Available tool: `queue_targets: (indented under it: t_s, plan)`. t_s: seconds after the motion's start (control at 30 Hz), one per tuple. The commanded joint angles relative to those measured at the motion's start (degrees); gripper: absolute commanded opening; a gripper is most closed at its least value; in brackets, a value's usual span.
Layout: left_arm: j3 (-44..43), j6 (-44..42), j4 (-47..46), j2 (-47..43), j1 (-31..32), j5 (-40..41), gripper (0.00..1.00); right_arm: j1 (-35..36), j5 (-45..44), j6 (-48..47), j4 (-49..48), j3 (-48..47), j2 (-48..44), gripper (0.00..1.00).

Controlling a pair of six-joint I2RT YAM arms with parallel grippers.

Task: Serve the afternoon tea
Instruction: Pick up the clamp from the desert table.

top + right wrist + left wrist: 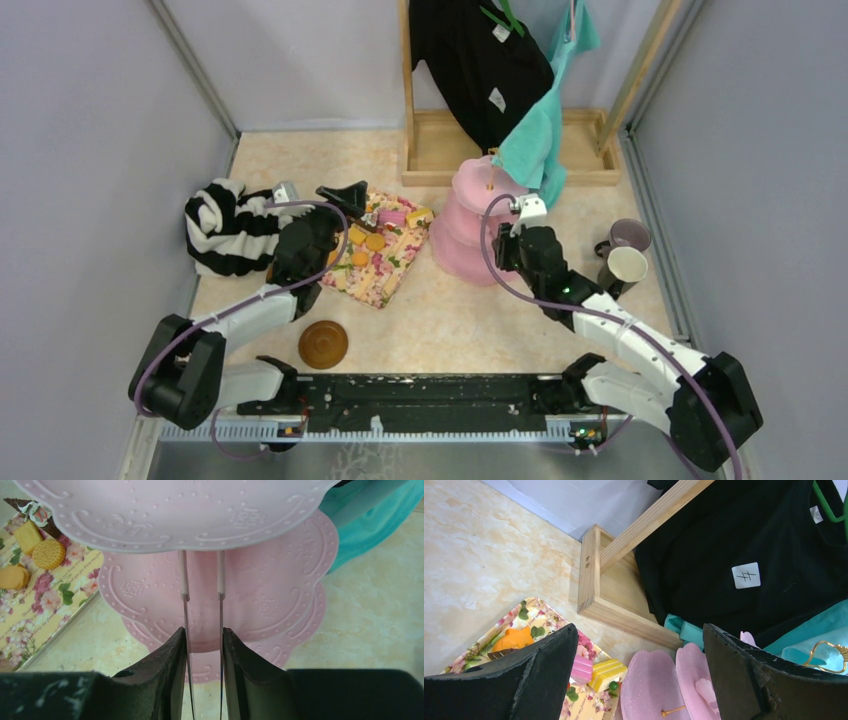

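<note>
The pink three-tier cake stand [465, 225] stands right of the floral cloth, and it is upright. My right gripper [517, 212] [202, 632] is at its front right side, shut on a pair of thin metal tongs, with the tiers [260, 580] just beyond. My left gripper [355, 200] [639, 635] hangs wide open and empty over the cloth's far edge. Small pastries [372, 240] lie on the cloth: an orange one [513, 639], a yellow slice [606, 672] and round biscuits [49, 553]. A lilac mug [630, 235] and a cream mug [625, 268] stand at the right. A brown saucer [323, 343] lies near the front.
The floral cloth [385, 275] lies left of centre. A black-and-white striped garment [225, 225] is heaped at the left wall. A wooden rack base [440, 150] at the back holds a hanging black shirt [480, 60] and a teal garment [540, 135] over the stand.
</note>
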State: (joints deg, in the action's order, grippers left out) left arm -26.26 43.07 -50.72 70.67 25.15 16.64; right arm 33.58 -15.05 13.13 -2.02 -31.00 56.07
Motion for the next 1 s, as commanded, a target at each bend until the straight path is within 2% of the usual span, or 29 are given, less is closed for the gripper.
queue_targets:
  t_s: [0.0,0.77,0.97]
  plan:
    - [-0.9,0.0,-0.1,-1.5,0.4,-0.9,0.99,1.8,-2.7,1.4,-0.2,-1.3,-2.8,0.30]
    - [-1.5,0.6,2.4,-2.4,0.9,-1.8,0.99,4.7,-8.2,6.2,8.8,0.1,-11.4,0.31]
    - [-2.3,0.9,4.1,-2.3,0.9,-2.4,0.99,7.7,-10.8,6.6,11.8,-0.3,-13.5,0.31]
